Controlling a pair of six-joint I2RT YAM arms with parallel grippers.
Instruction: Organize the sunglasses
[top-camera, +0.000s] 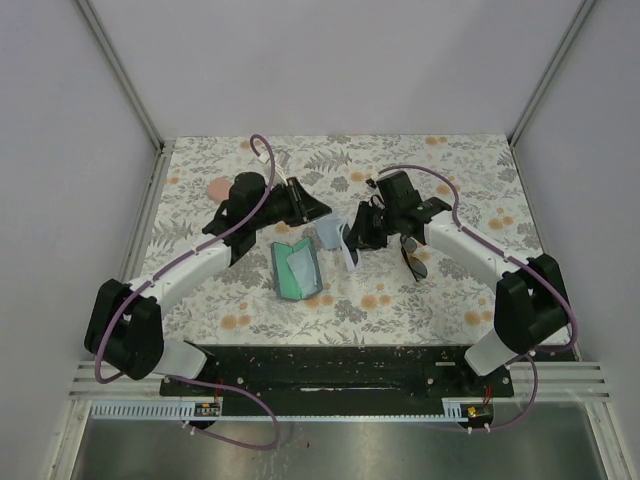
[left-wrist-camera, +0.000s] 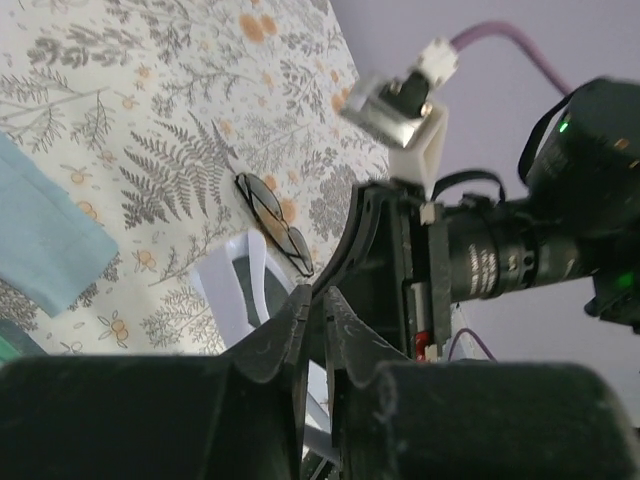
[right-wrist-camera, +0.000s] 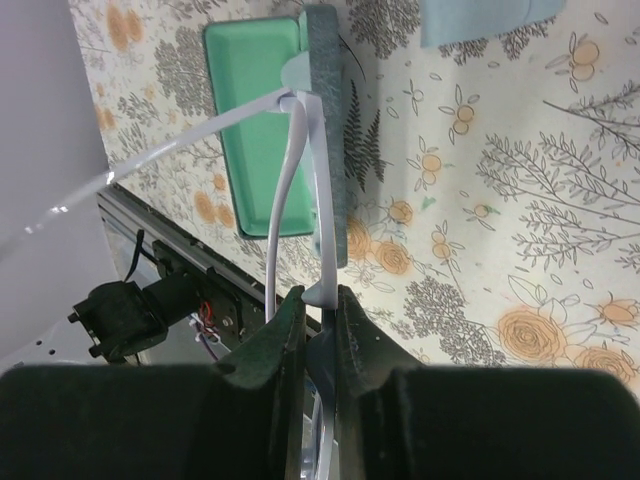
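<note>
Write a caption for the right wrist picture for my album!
Right gripper pinching the pale sunglasses in front of an open green case on the flowery table.

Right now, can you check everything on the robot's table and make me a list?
Surface: floral tablecloth, flat.
Job's things: pale sunglasses held by the right gripper; dark sunglasses lying on the tablecloth; open green case.
Clutter: light blue cloth.
Grippers: right gripper shut on the pale sunglasses; left gripper shut, nothing seen in it.
Cables: purple cables loop along both arms.
Surroundings: plain pale walls.
</note>
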